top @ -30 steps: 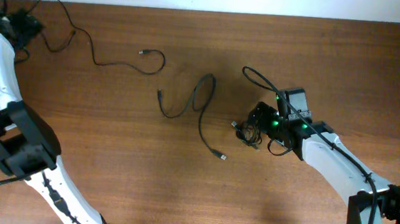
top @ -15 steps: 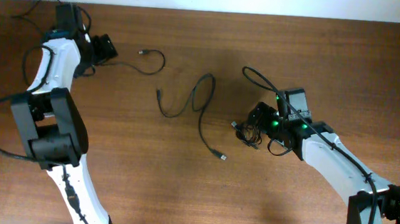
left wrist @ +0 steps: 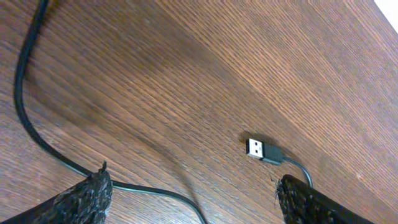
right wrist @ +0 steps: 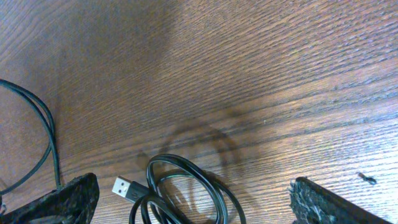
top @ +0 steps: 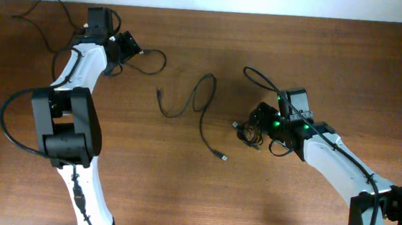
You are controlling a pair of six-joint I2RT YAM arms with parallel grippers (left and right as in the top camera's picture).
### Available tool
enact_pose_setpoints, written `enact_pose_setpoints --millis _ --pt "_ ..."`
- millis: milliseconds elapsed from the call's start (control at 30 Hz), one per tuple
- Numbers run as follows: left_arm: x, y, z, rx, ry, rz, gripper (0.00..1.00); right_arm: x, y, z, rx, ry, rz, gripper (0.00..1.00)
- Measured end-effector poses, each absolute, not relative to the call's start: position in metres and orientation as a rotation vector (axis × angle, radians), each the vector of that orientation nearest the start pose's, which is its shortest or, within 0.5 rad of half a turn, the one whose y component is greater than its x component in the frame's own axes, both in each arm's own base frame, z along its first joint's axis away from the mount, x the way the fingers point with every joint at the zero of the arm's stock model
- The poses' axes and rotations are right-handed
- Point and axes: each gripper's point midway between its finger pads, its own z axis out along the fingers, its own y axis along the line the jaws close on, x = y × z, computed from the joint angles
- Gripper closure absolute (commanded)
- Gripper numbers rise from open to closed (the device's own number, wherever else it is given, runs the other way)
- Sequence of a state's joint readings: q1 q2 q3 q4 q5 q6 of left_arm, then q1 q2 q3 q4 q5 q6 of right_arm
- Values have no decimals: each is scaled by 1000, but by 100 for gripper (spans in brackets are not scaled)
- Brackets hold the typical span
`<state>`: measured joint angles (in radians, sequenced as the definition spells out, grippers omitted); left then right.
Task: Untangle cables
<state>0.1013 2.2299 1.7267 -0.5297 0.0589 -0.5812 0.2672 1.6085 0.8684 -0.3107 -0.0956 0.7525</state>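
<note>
Overhead view first: the cables are in three spots on the table (top: 335,51). One strand (top: 202,120) lies by itself around the middle, a loose curl with both ends free, not touching anything else. A second strand runs along the far edge toward the far-left corner, with its plug (top: 143,51) lying flat on the wood. That one looks separated too, apart from a lazy loop near the plug.

The messy part is the knot (top: 251,132), right of centre, a small balled-up clump. In the right wrist view I can see a couple of stacked loops and one plug end (right wrist: 124,186) poking out. I can't tell how many cords are in there.

Grippers: the right gripper (top: 256,120) sits right over the knot with its fingers spread wide either side of the loops, not pinching anything. The left gripper (top: 126,44) is up at the far edge just beside the second strand's plug. In its wrist view the jaws are well apart, the cord passes close by one fingertip (left wrist: 87,196), and nothing is clamped between them.

So my read is past halfway: two strands are laid out clean and the clump is what's left. Whoever goes next needs to grab one loop or that plug end and tease it out, ideally with the other arm pinning the rest. The left arm is well apart from the knot, so I'd guess it has to come across first.
</note>
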Motion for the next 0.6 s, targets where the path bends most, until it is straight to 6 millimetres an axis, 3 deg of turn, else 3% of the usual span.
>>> enact_pose_setpoints --millis 200,300,367,433,500,533,600 --pt "544 51 17 -891 2518 -195 14 356 114 44 614 2625 462 2" --pt "545 58 20 -860 2521 -133 8 355 114 44 612 2626 461 2" --pt "556 62 42 -797 2505 -105 5 356 114 44 609 2626 461 1" --pt "568 64 76 -756 2459 -100 2 357 115 44 607 2621 463 1" --pt "563 64 120 -732 2422 -105 2 358 115 45 606 2617 466 1" --pt "557 63 136 -728 2419 -104 8 357 115 45 606 2618 465 2" --pt "543 61 149 -730 2447 -97 12 358 115 45 605 2615 467 2"
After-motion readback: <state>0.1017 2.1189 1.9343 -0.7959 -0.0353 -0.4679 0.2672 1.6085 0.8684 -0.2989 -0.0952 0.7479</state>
